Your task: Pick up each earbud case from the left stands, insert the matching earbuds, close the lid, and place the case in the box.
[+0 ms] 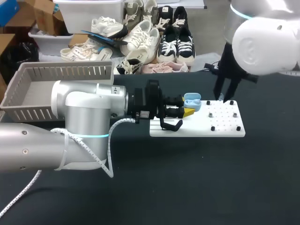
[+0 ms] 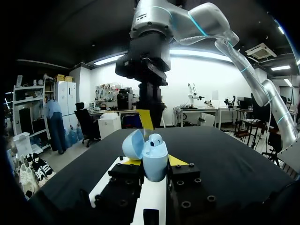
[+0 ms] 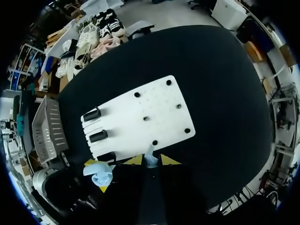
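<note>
Earbud case [image 2: 155, 158], pale blue and egg-rounded, sits clamped in the left hand [image 1: 188, 111]. The 2 yellow fingertips [image 2: 176, 160] press its lower body from either side, standing only as far apart as the case is wide. The case is upright with its lid [image 2: 132, 143] swung back on the hinge, and 1 earbud [image 2: 157, 138] shows seated in the open top.

In the head view the left arm comes in low from the left and holds the case at the far edge of the white board [image 1: 199, 127], close to the end where 3 black stands [image 3: 98, 136] sit in a row.

The right hand [image 3: 151, 161] hangs over that same far edge, near the case but apart from it. Its tips are drawn close on a second earbud [image 3: 149, 154], a small pale piece that looks pinched between them.

A grey slatted box [image 1: 61, 71] rests on the black counter [image 1: 187, 187], well off to the left behind the left arm.
</note>
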`<state>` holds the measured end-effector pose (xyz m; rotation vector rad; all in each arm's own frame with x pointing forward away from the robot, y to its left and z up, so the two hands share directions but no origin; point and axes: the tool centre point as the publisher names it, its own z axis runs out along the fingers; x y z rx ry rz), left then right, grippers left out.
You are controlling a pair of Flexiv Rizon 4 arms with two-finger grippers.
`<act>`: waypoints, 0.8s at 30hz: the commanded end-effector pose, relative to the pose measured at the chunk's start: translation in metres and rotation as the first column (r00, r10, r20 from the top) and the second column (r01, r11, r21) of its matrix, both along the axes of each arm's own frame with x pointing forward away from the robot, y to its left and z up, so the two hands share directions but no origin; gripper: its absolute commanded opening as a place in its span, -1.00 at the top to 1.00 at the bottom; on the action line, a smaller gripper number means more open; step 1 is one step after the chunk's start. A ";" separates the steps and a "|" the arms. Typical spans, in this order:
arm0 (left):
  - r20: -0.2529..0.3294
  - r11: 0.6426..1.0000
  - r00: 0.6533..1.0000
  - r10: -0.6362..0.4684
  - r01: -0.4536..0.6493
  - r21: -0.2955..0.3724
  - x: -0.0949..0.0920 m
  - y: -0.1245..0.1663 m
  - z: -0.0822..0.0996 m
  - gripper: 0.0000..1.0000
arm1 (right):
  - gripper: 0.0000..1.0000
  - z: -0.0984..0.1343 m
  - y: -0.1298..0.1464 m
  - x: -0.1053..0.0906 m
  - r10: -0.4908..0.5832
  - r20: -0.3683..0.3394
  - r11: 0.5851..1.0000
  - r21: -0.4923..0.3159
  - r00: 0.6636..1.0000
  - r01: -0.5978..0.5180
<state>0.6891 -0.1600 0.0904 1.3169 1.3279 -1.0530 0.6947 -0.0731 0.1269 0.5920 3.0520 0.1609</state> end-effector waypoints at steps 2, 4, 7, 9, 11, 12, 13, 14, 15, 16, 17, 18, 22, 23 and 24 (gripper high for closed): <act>0.002 1.000 1.000 0.005 -0.005 -0.002 -0.001 0.000 -0.001 1.00 | 1.00 0.015 0.001 -0.017 0.003 0.069 0.999 -0.049 0.998 0.000; 0.002 1.000 1.000 0.005 -0.005 -0.002 -0.001 0.000 -0.001 1.00 | 1.00 0.020 0.003 -0.020 0.015 0.069 0.998 -0.056 0.998 -0.011; 0.002 1.000 1.000 0.005 -0.005 -0.002 -0.001 0.000 -0.001 1.00 | 1.00 0.028 0.007 -0.026 0.048 0.069 0.996 -0.073 0.996 -0.043; 0.002 1.000 1.000 0.005 -0.005 -0.002 -0.001 0.000 -0.001 1.00 | 1.00 0.031 0.010 -0.029 0.071 0.067 0.996 -0.067 0.995 -0.067; 0.002 1.000 1.000 0.005 -0.005 -0.002 -0.001 0.000 -0.001 1.00 | 1.00 0.034 0.014 -0.032 0.093 0.069 0.994 -0.072 0.993 -0.088; 0.002 1.000 1.000 0.005 -0.005 -0.002 -0.001 0.000 -0.001 1.00 | 1.00 0.036 0.015 -0.034 0.104 0.070 0.993 -0.070 0.992 -0.099; 0.002 1.000 1.000 0.005 -0.005 -0.002 -0.001 0.000 -0.001 1.00 | 1.00 0.038 0.017 -0.035 0.114 0.071 0.992 -0.067 0.991 -0.110; 0.002 1.000 1.000 0.005 -0.005 -0.002 -0.001 0.000 -0.001 1.00 | 1.00 0.040 0.018 -0.036 0.122 0.071 0.991 -0.068 0.990 -0.117; 0.002 1.000 1.000 0.005 -0.005 -0.002 -0.001 0.000 -0.001 1.00 | 1.00 0.042 0.020 -0.037 0.132 0.071 0.989 -0.072 0.989 -0.127; 0.002 1.000 1.000 0.005 -0.005 -0.002 -0.001 0.000 -0.001 1.00 | 1.00 0.043 0.021 -0.038 0.147 0.072 0.987 -0.073 0.987 -0.142; 0.002 1.000 1.000 0.005 -0.005 -0.002 -0.001 0.000 -0.001 1.00 | 1.00 0.044 0.022 -0.039 0.160 0.072 0.986 -0.067 0.985 -0.155; 0.002 1.000 1.000 0.005 -0.005 -0.002 -0.001 0.000 -0.001 1.00 | 1.00 0.046 0.022 -0.040 0.173 0.066 0.983 -0.067 0.983 -0.168; 0.002 1.000 1.000 0.005 -0.005 -0.002 -0.001 0.000 -0.001 1.00 | 1.00 0.050 0.027 -0.042 0.248 0.063 0.968 -0.061 0.967 -0.244; 0.002 1.000 1.000 0.005 -0.005 -0.002 -0.001 0.000 -0.001 1.00 | 1.00 0.051 0.028 -0.042 0.268 0.060 0.962 -0.061 0.961 -0.265; 0.002 1.000 1.000 0.005 -0.005 -0.002 -0.001 0.000 -0.001 1.00 | 1.00 0.052 0.030 -0.043 0.285 0.056 0.957 -0.064 0.957 -0.281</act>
